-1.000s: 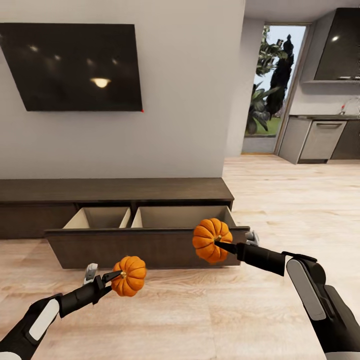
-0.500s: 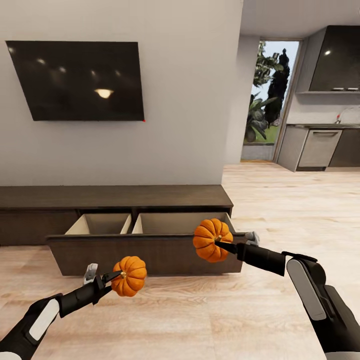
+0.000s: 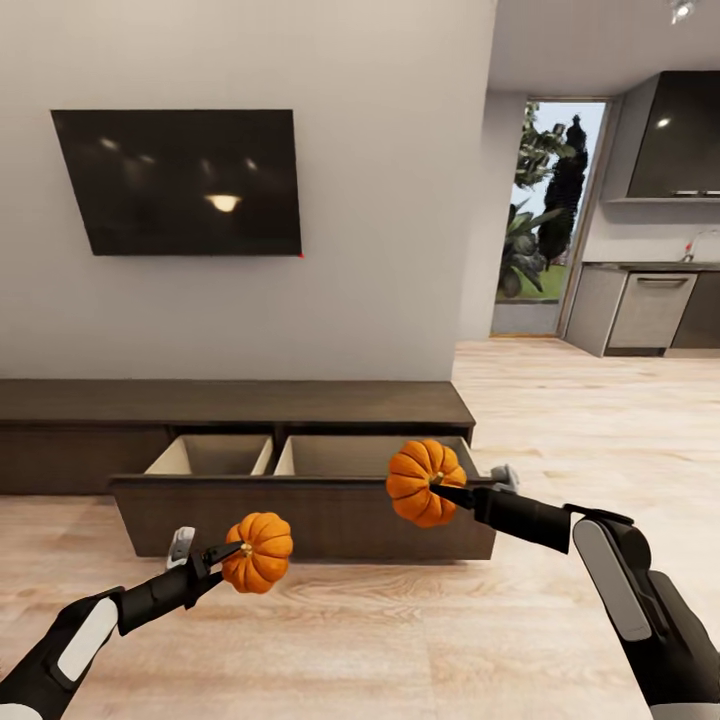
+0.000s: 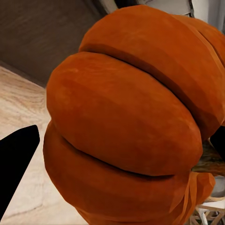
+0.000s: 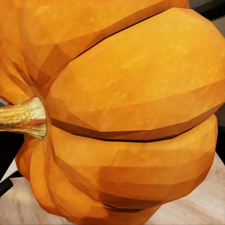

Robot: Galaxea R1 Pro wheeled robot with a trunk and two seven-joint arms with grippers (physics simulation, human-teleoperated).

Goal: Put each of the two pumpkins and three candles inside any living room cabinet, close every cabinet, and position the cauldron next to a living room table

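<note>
plainly, both pumpkins are in the air: the left tool [image 3: 232, 550] is clenched on the left pumpkin [image 3: 258, 552] low over the wood floor [image 3: 400, 640], short of the cabinet [image 3: 240, 402], and the right tool [image 3: 446, 490] is clenched on the right pumpkin [image 3: 426, 483], held higher, in front of the pulled-out drawer front [image 3: 300, 515] near its right end.

the main risk, as i judge it, is the grip itself. each tool's fingers straddle the round ribbed body, which could twist or slip out on a jolt, then roll away across the floor. the second risk is the drawer front: the left pumpkin sits below its top edge, so driving ahead without lifting would knock it against the panel. the two pale compartments are open, and a release from too high might bounce a pumpkin out.

each pumpkin lies on its side, its stem-to-base axis roughly level. the stems point back toward the robot, across the tools; the right wrist view shows the right one's stem [image 5: 21, 117] sideways, the bodies bulging away toward the cabinet.
</note>
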